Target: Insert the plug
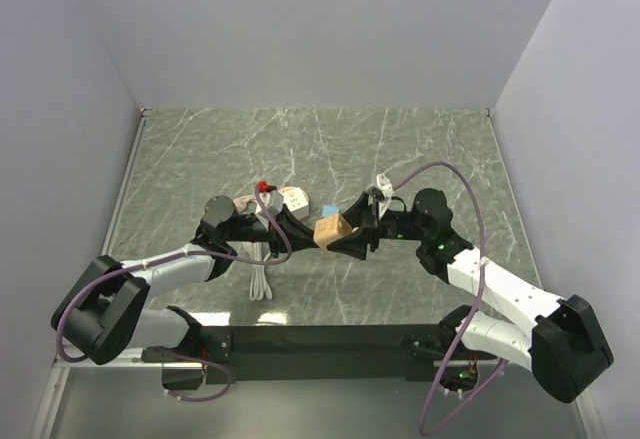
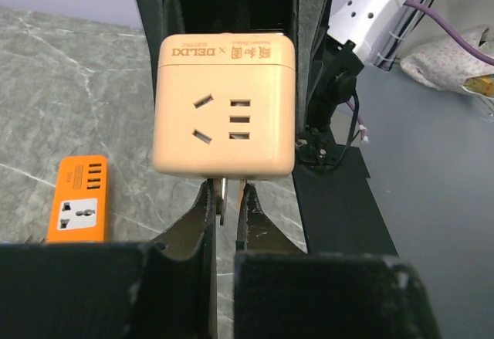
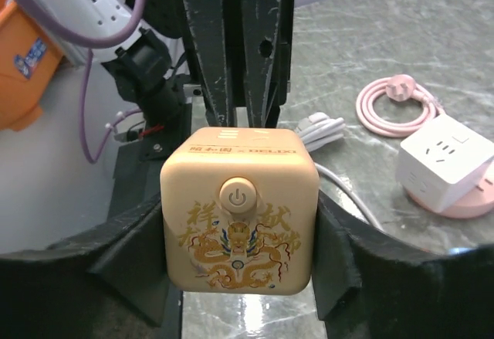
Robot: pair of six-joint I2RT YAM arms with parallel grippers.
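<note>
while the right gripper [image 3: 241,235] has its jaws clamped on the sides of the peach cube socket [image 2: 224,100], near the centre of the table [image 1: 400,149], i read the left gripper [image 2: 225,217] as pinched nearly shut at the metal blades under the cube. no separate plug body shows between the fingertips, so that's a read, not a certainty. from the top camera the left tool sits at the cube's 9 o'clock and the right at its 3. in the left wrist view the blades meet the cube at 6 o'clock, on its lower edge, below the slot face, so i judge the insertion not begun. slots are mid-face: a slanted pair toward 9, three flat ones toward 3. to do it well: raise the blades toward 12 or have the right arm drop the cube. check blade roll against the flat slots, since they look crossed to me. square up, then push slowly straight along the blade axis with the right arm only bracing. watch for the cube twisting in the pads. the orange power strip [image 2: 77,200] at 8 o'clock and the white socket block [image 3: 446,154] look out of play.
</note>
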